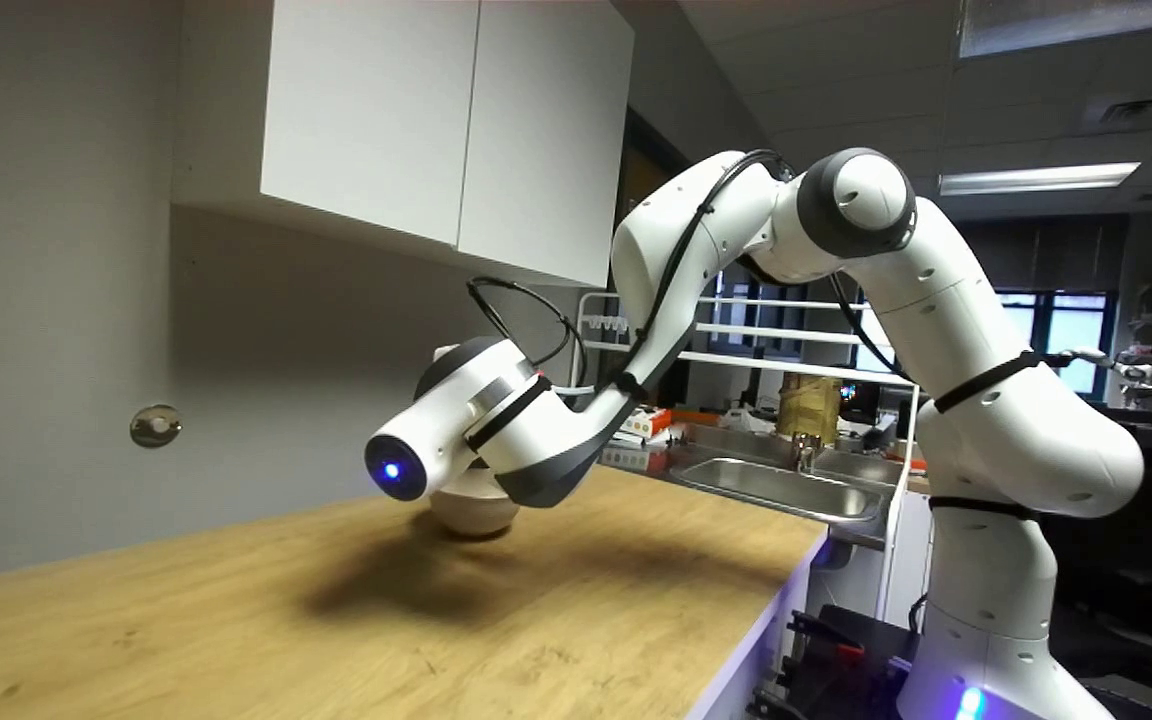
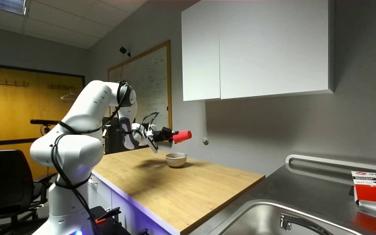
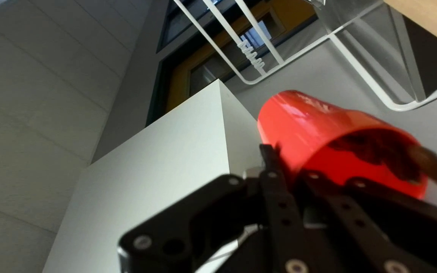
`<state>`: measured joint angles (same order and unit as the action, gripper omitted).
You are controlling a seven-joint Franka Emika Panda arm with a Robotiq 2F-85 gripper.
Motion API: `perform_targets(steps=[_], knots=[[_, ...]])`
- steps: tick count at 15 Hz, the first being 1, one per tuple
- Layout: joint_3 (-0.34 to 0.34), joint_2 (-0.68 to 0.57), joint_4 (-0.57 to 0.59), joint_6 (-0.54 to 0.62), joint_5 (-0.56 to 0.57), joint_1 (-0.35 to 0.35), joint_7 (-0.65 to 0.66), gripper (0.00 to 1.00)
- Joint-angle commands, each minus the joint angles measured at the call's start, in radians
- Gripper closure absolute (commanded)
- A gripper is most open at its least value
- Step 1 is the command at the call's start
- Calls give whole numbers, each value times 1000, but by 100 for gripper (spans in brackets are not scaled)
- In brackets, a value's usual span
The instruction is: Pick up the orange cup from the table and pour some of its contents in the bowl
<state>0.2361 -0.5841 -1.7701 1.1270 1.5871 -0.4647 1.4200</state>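
Observation:
The orange cup point(image 2: 182, 136), red-orange, is held in the air on its side above the white bowl point(image 2: 176, 160) in an exterior view. My gripper point(image 2: 174, 133) is at its left there. In the wrist view the gripper point(image 3: 288, 170) is shut on the wall of the cup point(image 3: 313, 121); one fingertip shows outside and the other is hidden. The cup's mouth faces lower right, and blurred brown contents point(image 3: 429, 165) stick out past the rim. The bowl point(image 1: 474, 505) stands upright on the wooden table point(image 1: 576, 620), partly hidden by the arm in an exterior view, where cup and gripper are hidden.
White wall cabinets point(image 1: 376, 120) hang above the back of the table. The grey wall point(image 2: 240, 137) runs behind it. A metal sink point(image 2: 269, 218) and a red-and-white box point(image 2: 374, 187) are beyond the table's end. A white wire rack point(image 3: 336, 36) shows in the wrist view.

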Motion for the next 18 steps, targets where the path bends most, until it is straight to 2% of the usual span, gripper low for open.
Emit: perform_targets(steps=[1, 18], knots=[[2, -37, 34, -65, 38, -5, 2, 99], [8, -112, 31, -220, 133, -3, -3, 99]])
